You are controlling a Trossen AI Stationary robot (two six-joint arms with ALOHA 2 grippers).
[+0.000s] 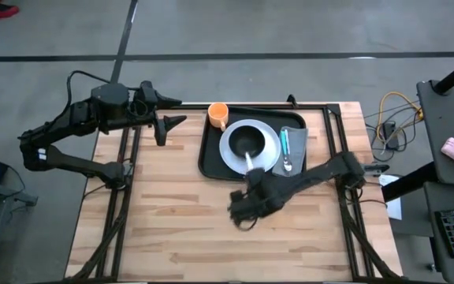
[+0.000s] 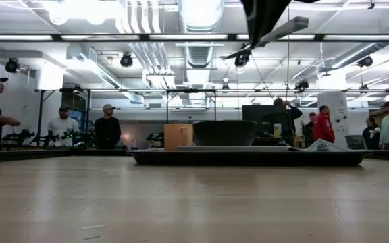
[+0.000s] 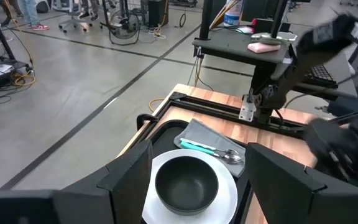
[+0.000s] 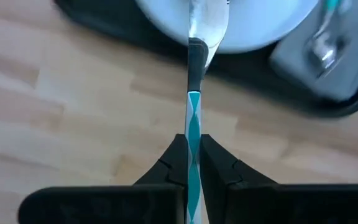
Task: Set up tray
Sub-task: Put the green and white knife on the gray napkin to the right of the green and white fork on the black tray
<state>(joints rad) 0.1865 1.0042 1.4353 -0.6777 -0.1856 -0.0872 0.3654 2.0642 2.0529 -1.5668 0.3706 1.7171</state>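
The black tray (image 1: 211,162) lies at the table's far middle and shows in the low view (image 2: 248,157). On it are a white plate (image 1: 268,154) with a black bowl (image 1: 247,140), an orange cup (image 1: 217,115), and a grey napkin (image 1: 296,150) under a teal-handled spoon (image 1: 285,146). My right gripper (image 1: 251,183) is just off the tray's near edge, shut on a teal-handled utensil (image 1: 250,163). My left gripper (image 1: 176,112) is open, left of the tray near the far edge. My right gripper (image 4: 193,140) pinches the utensil's teal patterned handle (image 4: 193,118) between its two fingers, the handle running straight out along them. It comes from the table's near side. The silvery end (image 4: 205,22) reaches over the plate's near rim (image 4: 166,25); whether it touches the plate I cannot tell.
Bare wood (image 1: 172,221) spreads across the table's near half and left of the tray. Dark frame rails (image 1: 333,126) run along the table's far and right sides. People (image 2: 107,128) stand in the room beyond the far edge.
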